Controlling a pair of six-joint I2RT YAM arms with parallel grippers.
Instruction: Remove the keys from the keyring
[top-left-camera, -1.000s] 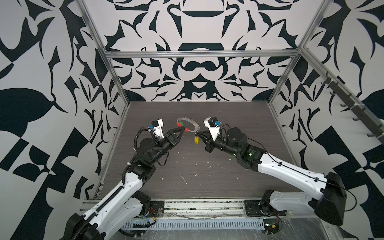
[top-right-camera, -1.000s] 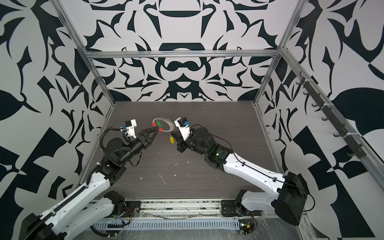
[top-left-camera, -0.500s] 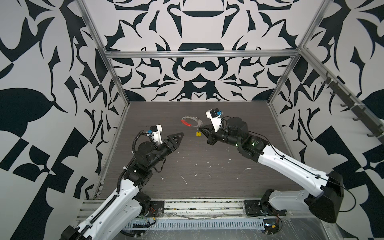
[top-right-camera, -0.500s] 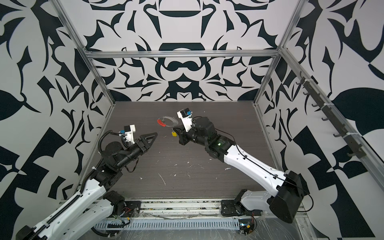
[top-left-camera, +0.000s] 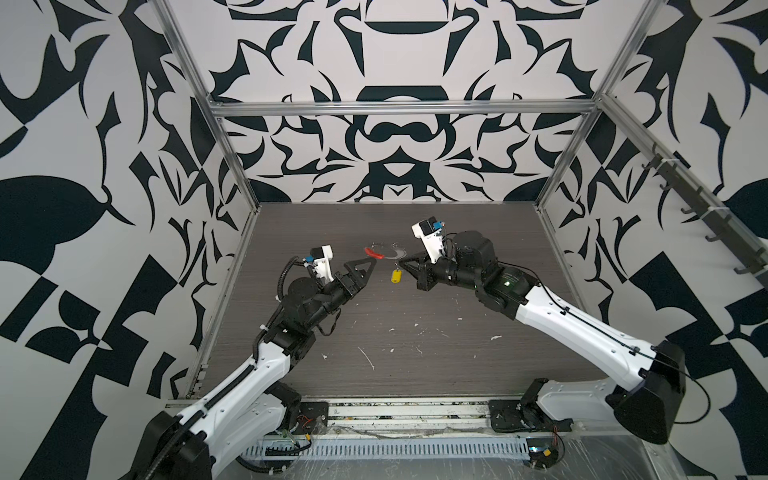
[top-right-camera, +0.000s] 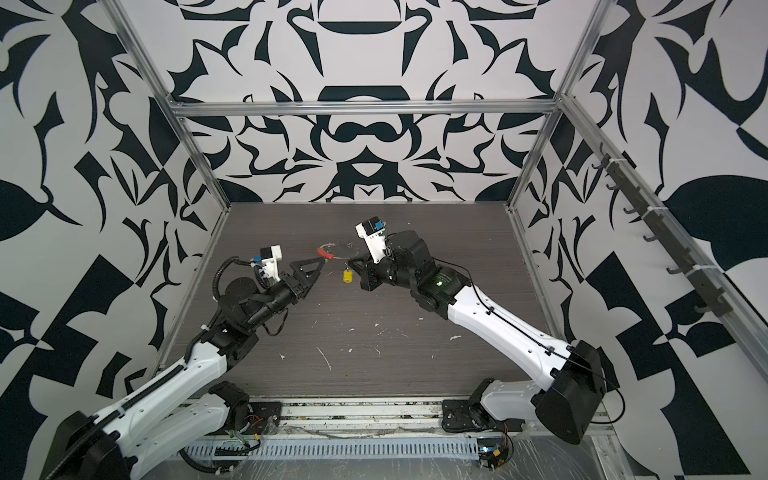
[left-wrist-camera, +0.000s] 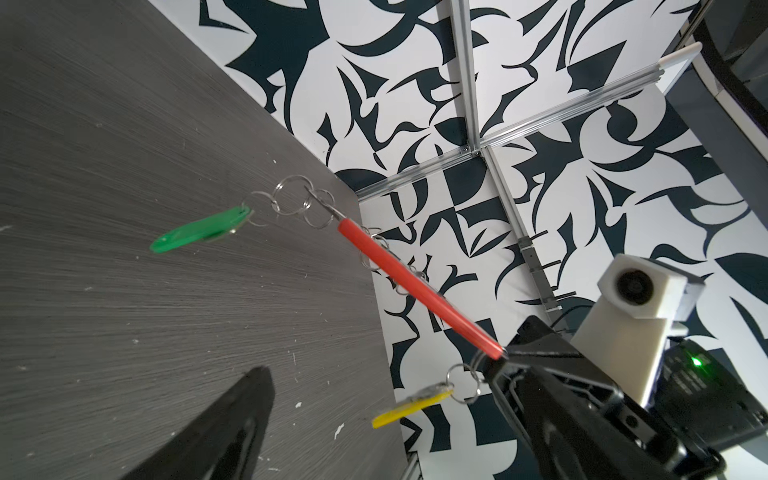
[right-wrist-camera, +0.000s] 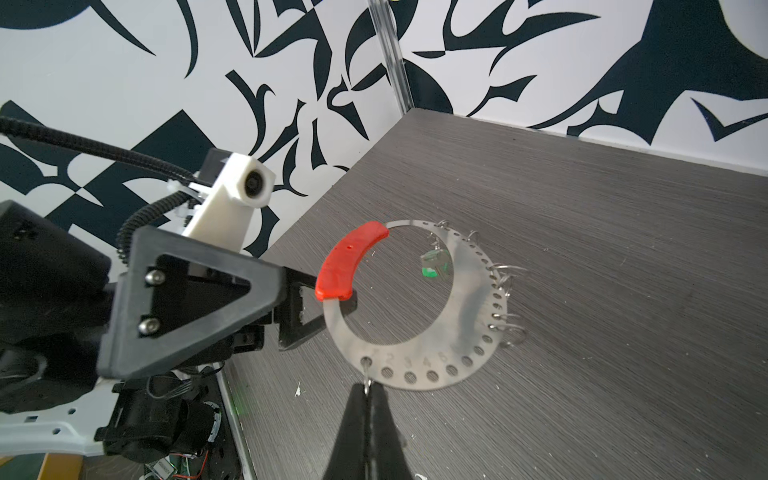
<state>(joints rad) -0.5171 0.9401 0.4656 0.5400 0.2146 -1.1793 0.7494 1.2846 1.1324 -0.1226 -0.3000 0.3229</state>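
Right wrist view: right tool (right-wrist-camera: 368, 388) is pinched together on a small silver ring at the rim of the keyring (right-wrist-camera: 469, 332). The keyring hangs clear above the surface (right-wrist-camera: 602, 187), mid-scene between both arms. Left tool (top-left-camera: 370, 267) sits just left of it by the red sleeve (right-wrist-camera: 345, 262), jaws apart, empty. Green key (left-wrist-camera: 199, 230) dangles on chained rings, on the side away from the right tool. Yellow key (left-wrist-camera: 411, 405) hangs just beside the right tool. Judgement: hoop thin, stiff, light, slick, free to swing. Steady it at the sleeve, then take a key by its plastic head.
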